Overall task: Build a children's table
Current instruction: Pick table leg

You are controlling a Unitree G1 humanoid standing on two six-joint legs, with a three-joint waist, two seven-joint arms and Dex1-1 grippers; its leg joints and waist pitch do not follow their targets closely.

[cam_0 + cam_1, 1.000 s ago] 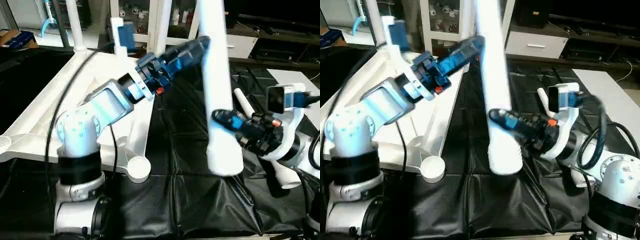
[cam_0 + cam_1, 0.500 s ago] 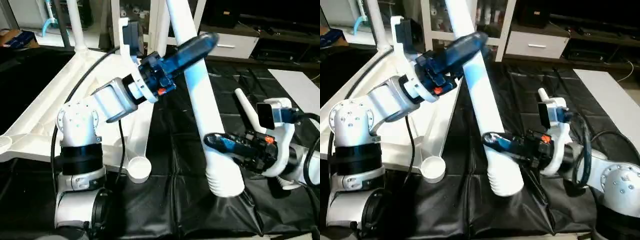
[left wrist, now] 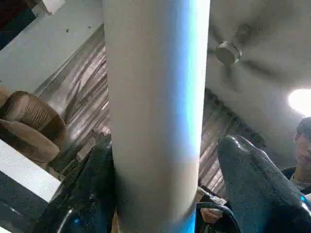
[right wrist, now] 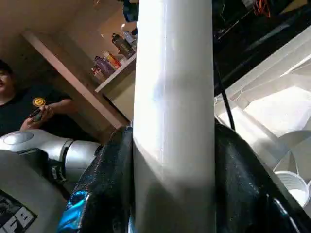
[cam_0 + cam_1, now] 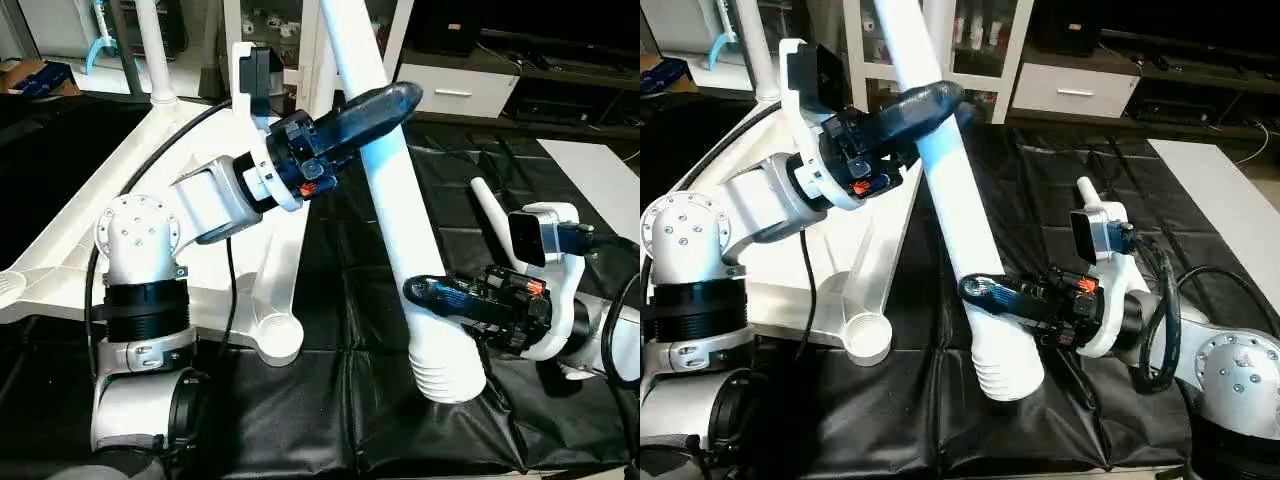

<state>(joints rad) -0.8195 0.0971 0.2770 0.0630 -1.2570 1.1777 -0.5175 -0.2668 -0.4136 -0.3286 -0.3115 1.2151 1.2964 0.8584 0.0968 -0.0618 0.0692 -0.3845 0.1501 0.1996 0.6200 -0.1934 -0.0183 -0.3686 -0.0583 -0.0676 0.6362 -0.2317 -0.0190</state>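
Observation:
A long white tapered leg point(image 5: 400, 220) leans over the black cloth, its top tilted to the left and its ribbed end point(image 5: 445, 370) lowest. My right gripper point(image 5: 425, 295) is shut on it just above the ribs; both fingers press it in the right wrist view point(image 4: 172, 160). My left gripper point(image 5: 385, 108) straddles the leg higher up and is open: one finger point(image 3: 87, 194) touches it, the other point(image 3: 252, 184) stands a little off. The white table top point(image 5: 60, 240) lies underside up at the left, with an empty corner socket point(image 5: 278, 338) nearest and a leg point(image 5: 152, 50) standing in a far socket.
Another white leg point(image 5: 490, 215) lies on the black cloth point(image 5: 350, 400) behind my right arm. A white glass-door cabinet point(image 5: 980, 40) and a low white drawer unit point(image 5: 470, 90) stand at the back. A person point(image 4: 29, 107) in a black shirt shows in the right wrist view.
The held leg has tipped from near upright to leaning with its top toward the left, and its ribbed end has come lower. My left gripper now straddles it.

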